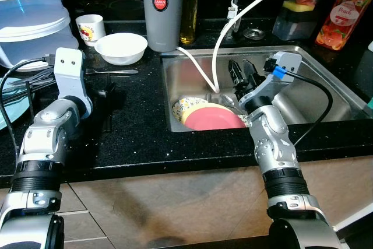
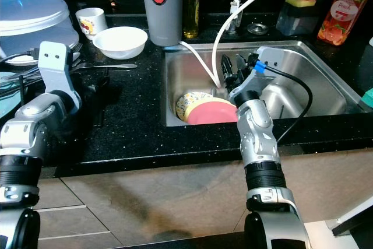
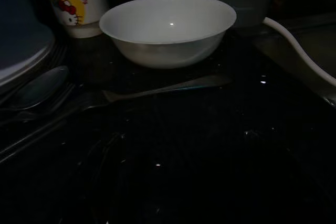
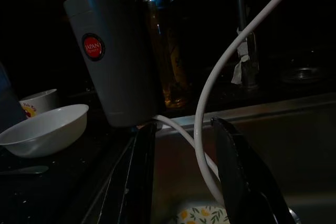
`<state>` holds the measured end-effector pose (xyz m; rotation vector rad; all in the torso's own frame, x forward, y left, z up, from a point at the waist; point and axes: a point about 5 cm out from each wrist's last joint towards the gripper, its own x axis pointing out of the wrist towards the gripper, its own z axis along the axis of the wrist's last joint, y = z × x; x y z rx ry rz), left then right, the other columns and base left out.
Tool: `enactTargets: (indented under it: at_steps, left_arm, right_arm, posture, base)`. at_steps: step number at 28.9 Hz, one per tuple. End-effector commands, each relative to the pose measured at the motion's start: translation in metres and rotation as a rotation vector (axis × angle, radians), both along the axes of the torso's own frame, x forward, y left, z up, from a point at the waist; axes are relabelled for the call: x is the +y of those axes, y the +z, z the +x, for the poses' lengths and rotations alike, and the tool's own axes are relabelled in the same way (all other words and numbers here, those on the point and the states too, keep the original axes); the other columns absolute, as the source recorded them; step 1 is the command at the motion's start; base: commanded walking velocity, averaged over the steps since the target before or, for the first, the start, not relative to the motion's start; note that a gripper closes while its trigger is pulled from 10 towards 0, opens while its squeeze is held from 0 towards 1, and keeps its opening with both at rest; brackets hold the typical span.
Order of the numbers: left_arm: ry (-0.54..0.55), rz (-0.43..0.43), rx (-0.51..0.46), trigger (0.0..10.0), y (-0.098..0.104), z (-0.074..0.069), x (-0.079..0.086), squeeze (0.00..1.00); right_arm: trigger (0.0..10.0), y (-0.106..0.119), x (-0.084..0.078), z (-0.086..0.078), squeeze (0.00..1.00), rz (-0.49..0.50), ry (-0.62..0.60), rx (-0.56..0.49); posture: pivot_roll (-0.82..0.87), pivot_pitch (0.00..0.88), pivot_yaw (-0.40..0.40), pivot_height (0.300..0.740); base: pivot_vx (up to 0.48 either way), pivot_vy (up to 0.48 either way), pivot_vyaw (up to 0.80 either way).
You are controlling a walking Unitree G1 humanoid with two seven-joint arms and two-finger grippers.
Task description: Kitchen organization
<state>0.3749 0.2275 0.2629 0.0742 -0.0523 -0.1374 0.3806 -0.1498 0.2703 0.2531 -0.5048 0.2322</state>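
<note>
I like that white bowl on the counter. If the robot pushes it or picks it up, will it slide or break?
The white bowl looks like glazed ceramic, so it is probably stiff, smooth and breakable if dropped. It sits upright on the glossy black counter, so a push would likely slide it, not tip it. Its thin rim and slick sides may slip between jaws.

Black speckled counter (image 1: 140,126) with steel sink (image 1: 326,80) set in. On counter: white bowl (image 1: 120,48), cartoon cup (image 1: 91,28) just behind, fork (image 1: 113,72) in front, grey canister (image 1: 161,7) at sink's edge, clear tub (image 1: 29,16) far left. In sink: pink plate (image 1: 213,116) over flowered dish (image 1: 185,108).
</note>
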Motion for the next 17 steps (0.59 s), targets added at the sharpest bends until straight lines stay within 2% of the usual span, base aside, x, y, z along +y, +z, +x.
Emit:
enactTargets:
  at_steps: [1, 2, 4, 5, 6, 11, 14, 16, 17]
  left_arm:
    - [0.002, 0.001, 0.052, 10.0, -0.011, 0.003, -0.002, 0.0]
    - [0.002, 0.001, 0.052, 10.0, -0.011, 0.003, -0.002, 0.0]
    - [-0.02, -0.026, 0.101, 10.0, -0.018, 0.004, -0.004, 0.12]
    - [-0.028, -0.035, 0.117, 10.0, -0.021, 0.004, -0.006, 0.12]
    - [-0.048, -0.052, 0.167, 10.0, -0.029, 0.006, -0.009, 0.0]
    - [-0.067, -0.096, 0.307, 10.0, -0.044, 0.009, -0.013, 0.0]
    - [-0.05, -0.118, 0.36, 10.0, -0.046, 0.011, -0.011, 0.0]
    - [-0.055, -0.08, 0.426, 10.0, -0.048, 0.011, -0.009, 0.0]
    - [-0.055, -0.08, 0.426, 10.0, -0.048, 0.011, -0.009, 0.0]
  right_arm:
    - [10.0, 0.003, 0.0, -0.001, 0.0, 0.0, 0.008, -0.013]
    - [10.0, 0.003, 0.0, -0.001, 0.0, 0.0, 0.008, -0.013]
    - [10.0, 0.004, 0.0, -0.001, 0.0, -0.002, 0.01, -0.015]
    - [10.0, 0.004, 0.0, -0.001, 0.0, -0.004, 0.011, -0.016]
    - [10.0, 0.004, 0.0, -0.001, 0.0, -0.008, 0.014, -0.018]
    - [10.0, 0.007, 0.0, 0.0, 0.0, -0.015, 0.021, -0.022]
    - [10.0, 0.008, 0.0, 0.001, 0.0, -0.021, 0.028, -0.022]
    - [10.0, 0.009, 0.001, 0.002, 0.0, -0.021, 0.04, -0.018]
    - [10.0, 0.009, 0.001, 0.002, 0.0, -0.021, 0.04, -0.018]
  posture:
    - [0.05, 0.119, -0.025, 0.74]
    - [0.05, 0.119, -0.025, 0.74]
    - [0.05, 0.116, -0.027, 0.74]
    - [0.05, 0.115, -0.028, 0.74]
    - [0.05, 0.115, -0.028, 0.74]
    - [0.05, 0.117, -0.033, 0.74]
    - [0.05, 0.118, -0.032, 0.74]
    - [0.05, 0.123, -0.033, 0.74]
    - [0.05, 0.123, -0.033, 0.74]
  base:
    - [0.0, 0.0, 0.0]
    - [0.0, 0.0, 0.0]
    - [0.0, 0.0, 0.0]
    - [0.0, 0.0, 0.0]
    - [0.0, 0.0, 0.0]
    - [0.0, 0.0, 0.0]
    - [0.0, 0.0, 0.0]
    - [0.0, 0.0, 0.0]
    - [0.0, 0.0, 0.0]
